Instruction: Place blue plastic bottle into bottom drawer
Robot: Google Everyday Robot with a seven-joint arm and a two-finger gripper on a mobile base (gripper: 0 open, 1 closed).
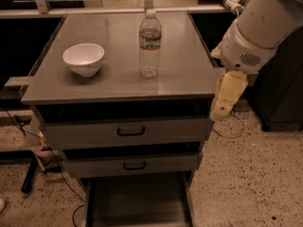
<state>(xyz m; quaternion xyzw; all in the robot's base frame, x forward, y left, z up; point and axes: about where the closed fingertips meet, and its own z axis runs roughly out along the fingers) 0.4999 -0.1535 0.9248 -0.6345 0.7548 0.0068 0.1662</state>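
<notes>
My gripper (221, 109) hangs just off the cabinet's (180, 72) right edge, higher than the tabletop. It's fully open. The blue plastic bottle (150, 44) stands upright on top, right of the white bowl (84, 58). The bottom drawer (137, 200) sits pulled out.

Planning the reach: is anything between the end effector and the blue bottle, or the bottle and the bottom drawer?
Nothing visible does. The end effector hangs beside the cabinet's right edge, with only tabletop between it and the blue plastic bottle. The white bowl sits beyond it. The bottom drawer stands open.
</notes>
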